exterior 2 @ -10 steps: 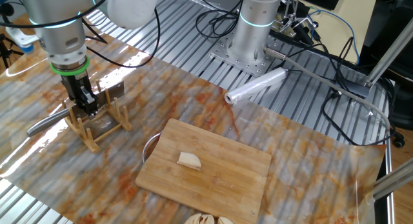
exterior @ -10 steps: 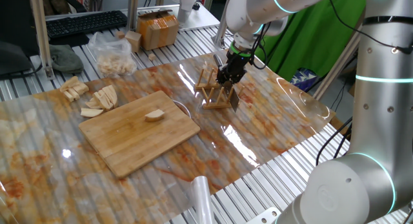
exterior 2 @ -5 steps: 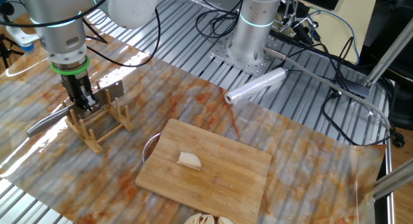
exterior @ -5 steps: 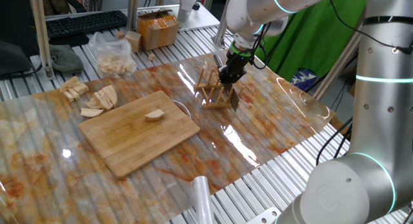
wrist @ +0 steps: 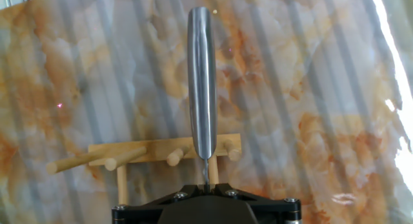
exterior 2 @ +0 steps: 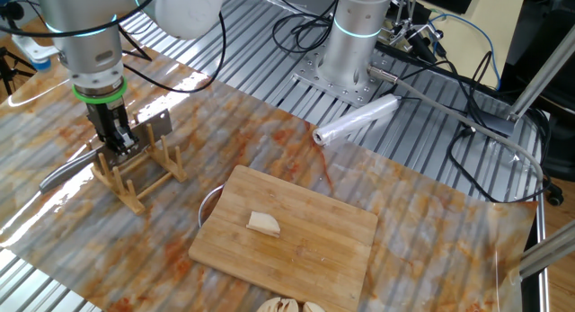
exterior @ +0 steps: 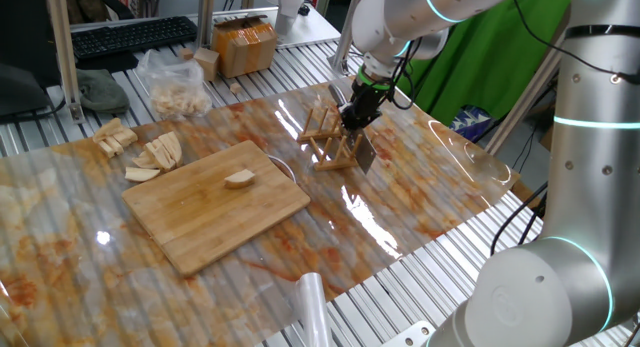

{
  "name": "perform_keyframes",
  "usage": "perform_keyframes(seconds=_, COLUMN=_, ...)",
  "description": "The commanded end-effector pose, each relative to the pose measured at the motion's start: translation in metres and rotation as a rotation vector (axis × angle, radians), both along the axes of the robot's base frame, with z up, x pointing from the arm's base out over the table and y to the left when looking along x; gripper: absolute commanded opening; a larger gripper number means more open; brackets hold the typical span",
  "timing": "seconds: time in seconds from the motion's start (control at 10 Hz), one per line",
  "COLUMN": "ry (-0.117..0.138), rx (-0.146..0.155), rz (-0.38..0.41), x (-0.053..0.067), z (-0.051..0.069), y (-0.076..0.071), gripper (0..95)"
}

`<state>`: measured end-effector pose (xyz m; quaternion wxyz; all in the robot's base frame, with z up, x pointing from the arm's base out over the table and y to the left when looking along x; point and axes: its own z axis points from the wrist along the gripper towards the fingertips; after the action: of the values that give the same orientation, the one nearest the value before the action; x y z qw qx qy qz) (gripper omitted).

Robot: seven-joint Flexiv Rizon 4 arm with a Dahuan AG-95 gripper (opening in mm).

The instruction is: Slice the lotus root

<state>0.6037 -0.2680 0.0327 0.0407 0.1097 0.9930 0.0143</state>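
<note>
A robotics lab set up as a mock kitchen: the worktop (exterior: pixel 60 137) is ribbed aluminium profile under a marble-print sheet (exterior: pixel 420 187), the arm's base plate (exterior 2: pixel 346 74) is bolted straight onto it at the upper centre, loose cables (exterior 2: pixel 449 51) trail at the upper right, a keyboard (exterior: pixel 130 35) sits at the upper left, and a green backdrop (exterior: pixel 490 57) hangs at the upper right

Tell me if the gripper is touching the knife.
Touching. In the other fixed view the gripper is shut on the knife at the wooden rack; the hand view shows the handle running out from the jaws.
</note>
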Motion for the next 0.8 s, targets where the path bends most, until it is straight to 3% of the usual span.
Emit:
perform_keyframes(seconds=0.1, ry=0.004, rx=0.004, rz=0.018, x=0.001, z=0.010, y=0.001, gripper=0.0)
perform_keyframes(seconds=0.3, ry=0.011, rx=0.003, rz=0.035, x=0.003, z=0.020, y=0.002, gripper=0.0)
perform_keyframes(seconds=0.4, ry=0.003, rx=0.017, rz=0.035, x=0.003, z=0.024, y=0.002, gripper=0.0)
perform_keyframes(seconds=0.8, ry=0.018, rx=0.022, rz=0.098, x=0.001, z=0.074, y=0.005, gripper=0.0)
